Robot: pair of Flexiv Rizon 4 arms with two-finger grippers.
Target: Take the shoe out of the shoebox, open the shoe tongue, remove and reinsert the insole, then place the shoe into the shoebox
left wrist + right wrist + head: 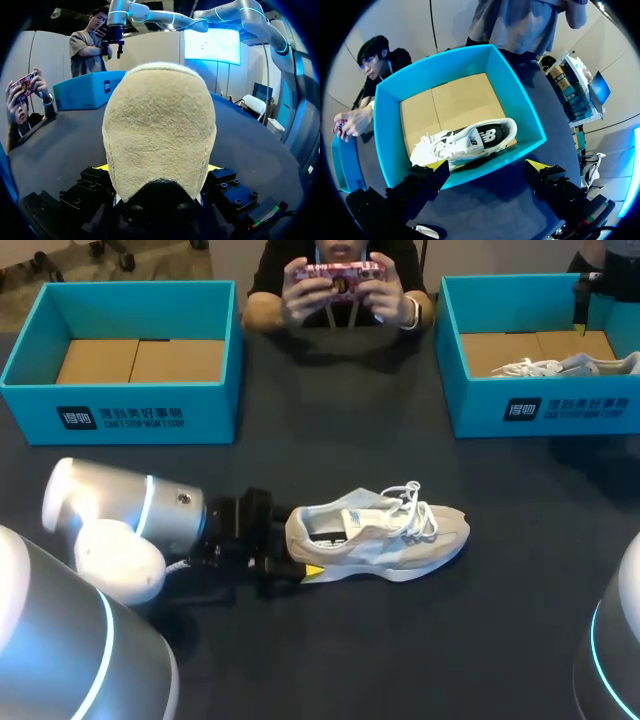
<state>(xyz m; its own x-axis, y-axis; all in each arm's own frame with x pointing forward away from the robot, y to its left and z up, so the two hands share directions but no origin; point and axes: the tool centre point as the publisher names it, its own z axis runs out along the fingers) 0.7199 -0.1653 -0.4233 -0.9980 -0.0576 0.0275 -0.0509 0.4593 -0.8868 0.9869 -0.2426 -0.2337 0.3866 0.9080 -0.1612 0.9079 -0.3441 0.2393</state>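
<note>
Nearest the robot, the left arm reaches low across the dark table (400, 660). The left gripper (295, 558) is open around the heel of the beige shoe (385, 535). In the left wrist view the suede heel fills the space between the fingers, with a yellow tip beside it on each side. The beige shoe stands on its sole on the table, near the middle and outside both boxes. Its heel faces the left arm and its toe points toward the robot's right. Its white laces lie loose over the top.

Farther back, the left shoebox (120, 415) sits open at the far left of the table, showing its bare cardboard floor. The right shoebox (540, 410), also blue and open, sits at the far right, well apart from the first. A white shoe (465, 140) stands on its sole in it, against the wall nearest the robot. The right gripper (487, 167) hangs above this box with its fingers (437, 166) spread wide and holding nothing.
</note>
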